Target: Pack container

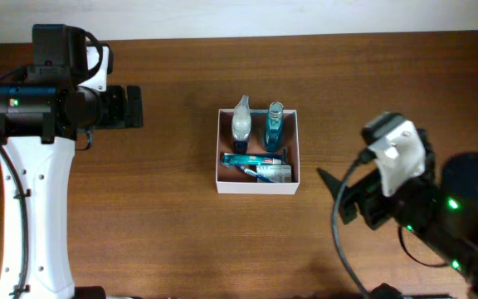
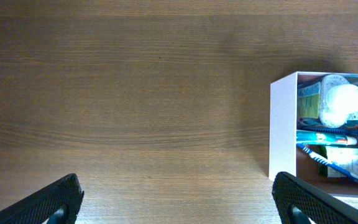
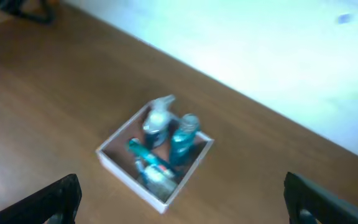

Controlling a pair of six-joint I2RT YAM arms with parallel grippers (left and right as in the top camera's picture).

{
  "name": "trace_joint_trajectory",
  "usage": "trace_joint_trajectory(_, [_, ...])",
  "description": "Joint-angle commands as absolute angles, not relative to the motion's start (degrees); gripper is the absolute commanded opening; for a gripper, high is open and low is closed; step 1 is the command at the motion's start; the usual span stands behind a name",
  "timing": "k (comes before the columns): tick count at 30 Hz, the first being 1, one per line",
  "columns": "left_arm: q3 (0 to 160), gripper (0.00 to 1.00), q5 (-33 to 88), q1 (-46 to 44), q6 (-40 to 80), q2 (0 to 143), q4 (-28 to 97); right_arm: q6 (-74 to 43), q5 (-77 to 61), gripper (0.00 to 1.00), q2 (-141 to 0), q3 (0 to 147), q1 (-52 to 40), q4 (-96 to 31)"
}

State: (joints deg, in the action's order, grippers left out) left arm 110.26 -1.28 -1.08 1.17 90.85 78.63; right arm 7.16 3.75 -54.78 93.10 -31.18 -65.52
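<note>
The container [image 1: 222,149] is a square white box with a reddish-brown inside at the table's middle. It holds a pale bottle [image 1: 241,123], a teal bottle [image 1: 273,129], a toothpaste tube [image 1: 251,159], a toothbrush and a small pack. It also shows in the left wrist view [image 2: 283,124] and, blurred, in the right wrist view [image 3: 114,163]. My left gripper [image 2: 179,202] is open and empty, left of the box over bare wood. My right gripper [image 3: 182,199] is open and empty, raised to the right of the box.
The brown wooden table [image 1: 181,241] fills the overhead view. The left arm's white base [image 1: 36,216] stands at the left edge. The right arm's dark body [image 1: 438,216] sits at the lower right. A pale wall [image 3: 260,37] lies beyond the table's far edge.
</note>
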Motion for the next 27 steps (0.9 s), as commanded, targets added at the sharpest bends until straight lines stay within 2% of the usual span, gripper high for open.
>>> trace_joint_trajectory(1, [110.9,1.00,-0.8,-1.0,1.5,90.4,78.5,5.8,14.7,0.99,-52.2,93.6,-31.4,-65.3])
trace_joint_trajectory(5, [110.9,1.00,-0.8,-1.0,1.5,90.4,78.5,3.7,19.7,0.99,-50.0,93.2,-30.1,-66.3])
trace_joint_trajectory(9, [110.9,1.00,-0.8,-1.0,1.5,90.4,78.5,-0.7,13.7,0.99,-45.5,88.1,-20.4,-65.6])
trace_joint_trajectory(11, [110.9,1.00,-0.8,-1.0,1.5,90.4,78.5,-1.0,10.3,0.99,-41.8,82.5,-14.6,-63.8])
trace_joint_trajectory(12, [110.9,1.00,-0.9,-1.0,1.5,90.4,78.5,-1.0,9.4,0.99,-37.5,75.2,-9.8,-60.9])
trace_joint_trajectory(15, [110.9,1.00,-0.8,-1.0,1.5,90.4,78.5,-1.0,9.4,0.99,-30.3,62.5,-5.3,-54.0])
trace_joint_trajectory(20, [110.9,1.00,-0.8,-1.0,1.5,90.4,78.5,-1.0,9.4,0.99,-16.6,40.8,-4.1,-44.8])
trace_joint_trajectory(25, [110.9,1.00,-0.8,-1.0,1.5,90.4,78.5,-6.2,9.4,0.99,-1.2,21.5,-4.1,-42.2])
trace_joint_trajectory(27, [110.9,1.00,-0.8,-1.0,1.5,90.4,78.5,-6.5,9.4,0.99,-0.6,17.8,-4.1,-40.9])
